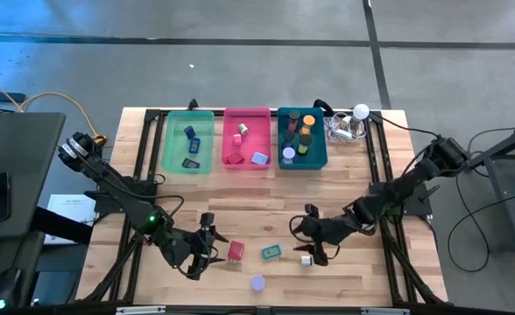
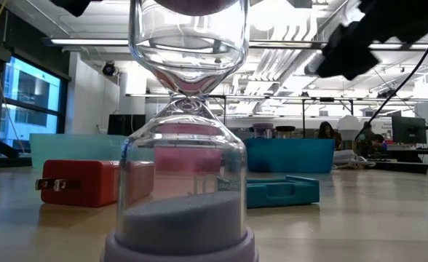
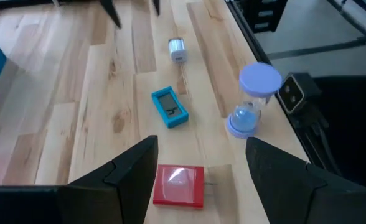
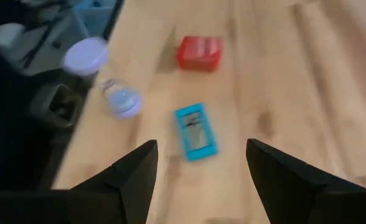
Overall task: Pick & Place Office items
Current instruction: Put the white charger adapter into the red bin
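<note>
So, four pieces were left loose on the wooden tabletop (image 1: pixel 345 188), and the clear hourglass with lavender end caps (image 1: pixel 257 283) was picked as the landmark since it stood nearest the front edge. The flat red plastic block with plug prongs (image 1: pixel 236 251) was seen just up and to the left of the hourglass, the teal rectangular block with a dark window (image 1: pixel 271 252) just beyond the hourglass, and a small white cube-ish piece (image 1: pixel 306 260) off to the hourglass's right. Three trays, green (image 1: pixel 172 149), pink (image 1: pixel 228 140) and teal (image 1: pixel 283 157), were lined up well beyond the hourglass, already part filled.

The left claw (image 1: pixel 207 246) was held part open and empty, right beside the red block. The right claw (image 1: pixel 314 248) was also part open with nothing in it, hovering by the white piece.

The hourglass would probably be the tricky one: light, top-heavy, slick and likely breakable if it is glass. A gentle grip at the narrow waist, or across one cap, would be judged safest. The red block looked stiff and light, so a pinch across its flat sides should be fine.
</note>
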Tool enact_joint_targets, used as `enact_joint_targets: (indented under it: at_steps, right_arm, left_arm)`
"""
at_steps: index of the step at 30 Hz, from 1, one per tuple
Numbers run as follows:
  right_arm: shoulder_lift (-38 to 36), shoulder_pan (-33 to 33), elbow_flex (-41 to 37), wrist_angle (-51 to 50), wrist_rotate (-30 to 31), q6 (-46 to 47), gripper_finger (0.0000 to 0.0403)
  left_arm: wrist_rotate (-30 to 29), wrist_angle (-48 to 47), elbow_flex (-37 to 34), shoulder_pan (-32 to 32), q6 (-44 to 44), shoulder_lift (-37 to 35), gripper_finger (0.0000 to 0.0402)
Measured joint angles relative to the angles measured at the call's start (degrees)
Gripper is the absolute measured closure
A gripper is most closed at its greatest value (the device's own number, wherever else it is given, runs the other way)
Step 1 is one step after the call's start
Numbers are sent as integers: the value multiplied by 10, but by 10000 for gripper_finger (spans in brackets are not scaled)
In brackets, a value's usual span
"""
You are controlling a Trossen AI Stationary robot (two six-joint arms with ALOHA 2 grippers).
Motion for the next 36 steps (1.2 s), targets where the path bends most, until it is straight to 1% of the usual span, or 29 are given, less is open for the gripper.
enact_joint_targets:
  at_steps: [2,5,10,12,15,18,21,27,30,32,36]
  right_arm:
    - [0,7,0,-4,-12,24,168]
    - [0,19,0,-5,-5,39,168]
    - [0,40,0,-9,1,67,168]
    - [0,48,0,-19,8,76,168]
    - [0,64,0,-41,8,84,168]
    - [0,78,0,-63,10,92,168]
    - [12,87,0,-66,12,114,168]
    - [73,105,0,-60,9,131,168]
    - [101,109,0,-33,11,129,168]
    - [114,109,0,-20,11,124,168]
    - [137,108,0,-25,6,125,168]
  left_arm:
    - [0,3,0,-4,1,10,163]
    - [0,15,-1,-5,2,33,154]
    - [0,75,-1,-2,13,72,103]
    - [0,86,-1,-2,19,83,84]
    - [0,95,-1,-2,18,89,68]
    - [0,97,-1,-2,10,89,65]
    - [0,100,-1,-2,9,89,64]
    - [0,104,-1,-2,9,89,64]
    - [-1,106,-1,-2,8,89,64]
    - [-1,107,-1,-2,8,89,64]
    - [-2,115,-1,-2,8,89,64]
